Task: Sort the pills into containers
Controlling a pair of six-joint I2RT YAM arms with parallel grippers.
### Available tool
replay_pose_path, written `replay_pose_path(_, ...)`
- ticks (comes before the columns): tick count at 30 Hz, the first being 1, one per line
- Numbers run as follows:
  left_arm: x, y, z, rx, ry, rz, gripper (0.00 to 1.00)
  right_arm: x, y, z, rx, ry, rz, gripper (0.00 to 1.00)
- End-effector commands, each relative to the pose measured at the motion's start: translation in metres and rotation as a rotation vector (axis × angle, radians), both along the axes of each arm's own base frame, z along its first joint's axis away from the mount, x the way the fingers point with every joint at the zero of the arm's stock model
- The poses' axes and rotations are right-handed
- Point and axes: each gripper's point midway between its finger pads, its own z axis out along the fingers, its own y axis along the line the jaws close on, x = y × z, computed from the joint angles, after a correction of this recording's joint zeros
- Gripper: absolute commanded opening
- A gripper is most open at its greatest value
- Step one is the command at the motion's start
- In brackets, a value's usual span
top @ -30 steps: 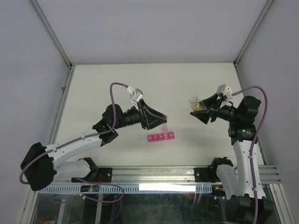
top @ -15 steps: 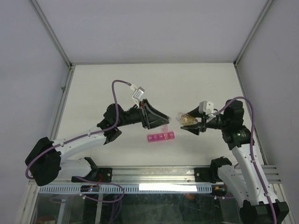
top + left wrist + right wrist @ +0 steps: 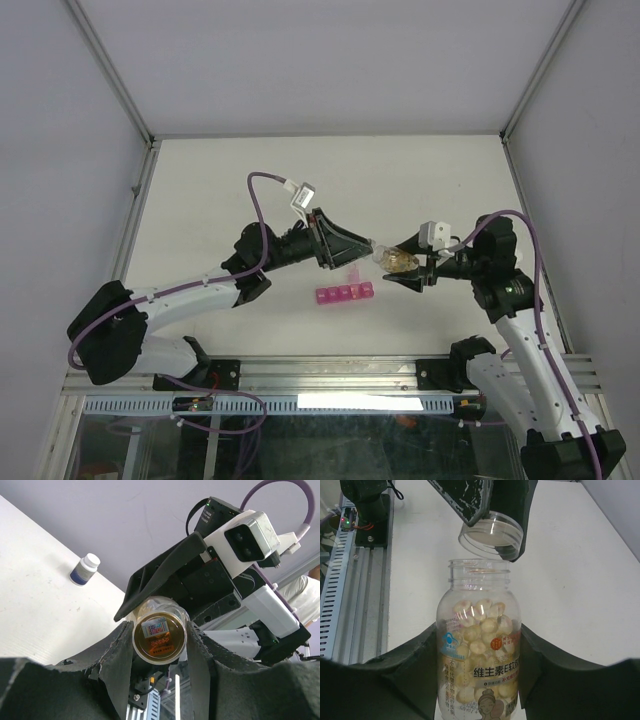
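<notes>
**Q:** What is being held by the left gripper (image 3: 159,631)?

**A:** A clear cap (image 3: 491,530) is being pinched between its partly closed jaws. The cap is being held just off the open neck of the pill bottle (image 3: 479,630).

**Q:** And by the right gripper (image 3: 398,264)?

**A:** The bottle's body is being clamped, with the jaws about half apart. Its base is being cut off by the wrist view's lower edge.

**Q:** Where are the containers (image 3: 344,294) being shown?

**A:** They are being shown on the table (image 3: 250,180), below and between both grippers, in the overhead view only. One lid (image 3: 352,275) is being shown raised, and the contents are too small to make out. A small white-capped bottle (image 3: 84,569) is being shown well apart.
</notes>
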Motion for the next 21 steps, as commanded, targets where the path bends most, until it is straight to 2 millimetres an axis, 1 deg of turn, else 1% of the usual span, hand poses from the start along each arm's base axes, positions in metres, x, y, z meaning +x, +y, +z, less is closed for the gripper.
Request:
replay_pose_path(1,0.000,-0.007,0.036,-0.097,-0.065,0.031,0.28,0.005,0.002,0.014,0.001,-0.068,-0.005,0.00)
replay_pose_path(5,-0.002,-0.014,0.034,-0.090,-0.063,0.027,0.28,0.008,0.003,0.013,-0.008,-0.066,-0.018,0.00)
replay_pose_path(11,-0.005,-0.017,0.031,-0.081,-0.059,0.035,0.28,0.013,0.004,0.011,-0.024,-0.057,-0.039,0.00)
replay_pose_path(17,-0.006,-0.028,0.021,-0.017,-0.062,0.064,0.28,0.019,0.004,0.009,-0.036,-0.043,-0.065,0.00)
replay_pose_path(21,-0.009,-0.034,0.019,0.016,-0.077,0.084,0.27,0.025,0.002,0.010,-0.040,-0.033,-0.102,0.00)
